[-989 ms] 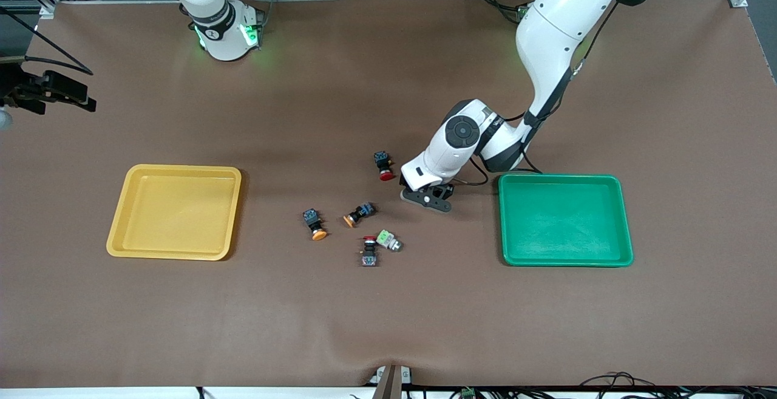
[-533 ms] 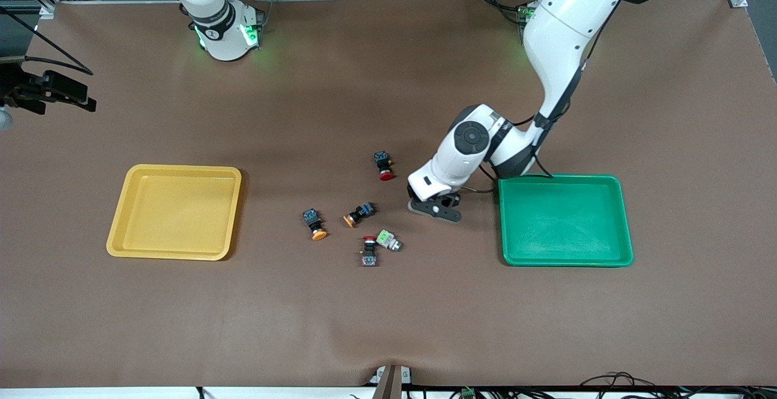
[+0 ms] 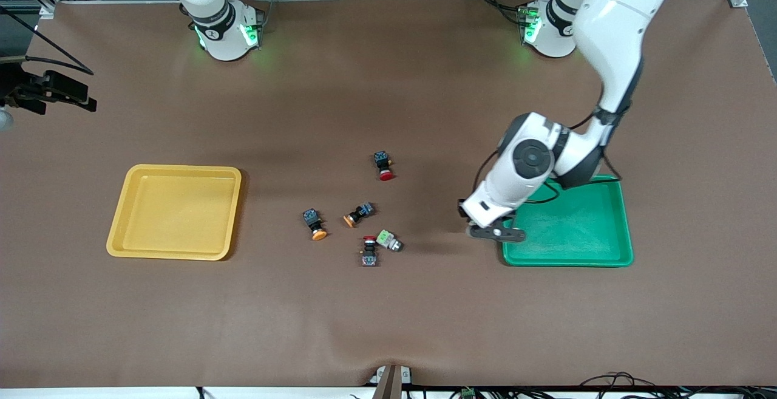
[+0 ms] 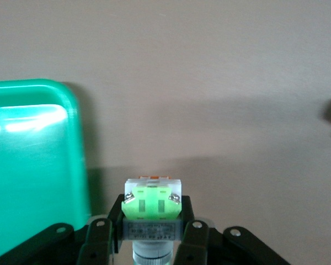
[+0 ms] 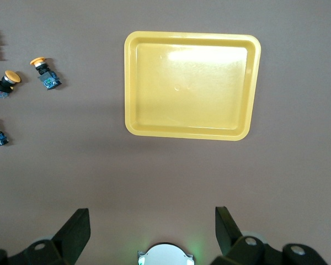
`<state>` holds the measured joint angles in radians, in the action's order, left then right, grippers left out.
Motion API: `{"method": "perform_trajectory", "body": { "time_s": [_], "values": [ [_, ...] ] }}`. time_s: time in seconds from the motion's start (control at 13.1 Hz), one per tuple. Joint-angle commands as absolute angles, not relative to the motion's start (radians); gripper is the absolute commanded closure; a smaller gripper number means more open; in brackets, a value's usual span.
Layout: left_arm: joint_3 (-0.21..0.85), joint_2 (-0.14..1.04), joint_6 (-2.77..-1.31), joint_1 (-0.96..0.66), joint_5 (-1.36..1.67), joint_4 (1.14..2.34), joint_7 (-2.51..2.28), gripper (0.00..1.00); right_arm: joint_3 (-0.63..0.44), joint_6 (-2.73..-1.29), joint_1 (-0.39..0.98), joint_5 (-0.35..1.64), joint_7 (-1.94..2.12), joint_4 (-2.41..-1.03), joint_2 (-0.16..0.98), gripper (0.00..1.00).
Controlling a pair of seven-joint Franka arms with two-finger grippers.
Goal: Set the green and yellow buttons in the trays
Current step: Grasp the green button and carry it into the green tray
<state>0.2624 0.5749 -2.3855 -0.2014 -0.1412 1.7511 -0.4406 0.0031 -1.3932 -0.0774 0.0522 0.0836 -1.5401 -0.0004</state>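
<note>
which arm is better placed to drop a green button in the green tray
Left. The left gripper is shut on a green button at the green tray rim. The right gripper waits open, high over the table near the yellow tray.

Obstacles bunch mid-table: two black-and-blue switches with orange-yellow caps (image 3: 315,224) (image 3: 359,213), two black red-capped switches (image 3: 383,165) (image 3: 368,251), one grey green-faced switch (image 3: 389,240) touching the nearer red one. Tight gaps there. Shallow yellow plastic tray (image 3: 175,211) and its surroundings open. Left gripper (image 3: 496,232), clamped on a green-faced switch (image 4: 151,207), hangs over the rim of the shallow green plastic tray (image 3: 570,223); tray floor bare. Right gripper (image 5: 151,232) high, fingers apart, clear of everything.
</note>
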Motion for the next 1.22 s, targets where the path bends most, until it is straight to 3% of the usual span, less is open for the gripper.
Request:
{"method": "perform_trajectory", "body": {
  "time_s": [0.0,0.3,0.53,0.91,1.14],
  "values": [
    [0.267,0.517,-2.335,-0.151,-0.170,1.799,-0.462,1.00,0.002,-1.381,-0.072,0.058,0.078,-1.526,0.002,0.00],
    [0.267,0.523,-2.338,-0.048,-0.228,1.839,-0.439,1.00,0.003,-1.394,-0.060,0.084,0.086,-1.526,0.018,0.00],
    [0.268,0.551,-2.347,-0.008,-0.241,1.839,-0.419,0.98,0.000,-1.404,-0.072,0.254,0.092,-1.526,0.089,0.00],
    [0.268,0.614,-2.408,0.011,-0.242,1.836,-0.410,0.82,0.005,-1.601,0.075,0.247,0.086,-1.529,0.191,0.00],
    [0.267,0.614,-2.408,0.014,-0.242,1.838,-0.403,0.78,0.005,-1.696,0.132,0.252,0.091,-1.526,0.302,0.00]
  ]
}}
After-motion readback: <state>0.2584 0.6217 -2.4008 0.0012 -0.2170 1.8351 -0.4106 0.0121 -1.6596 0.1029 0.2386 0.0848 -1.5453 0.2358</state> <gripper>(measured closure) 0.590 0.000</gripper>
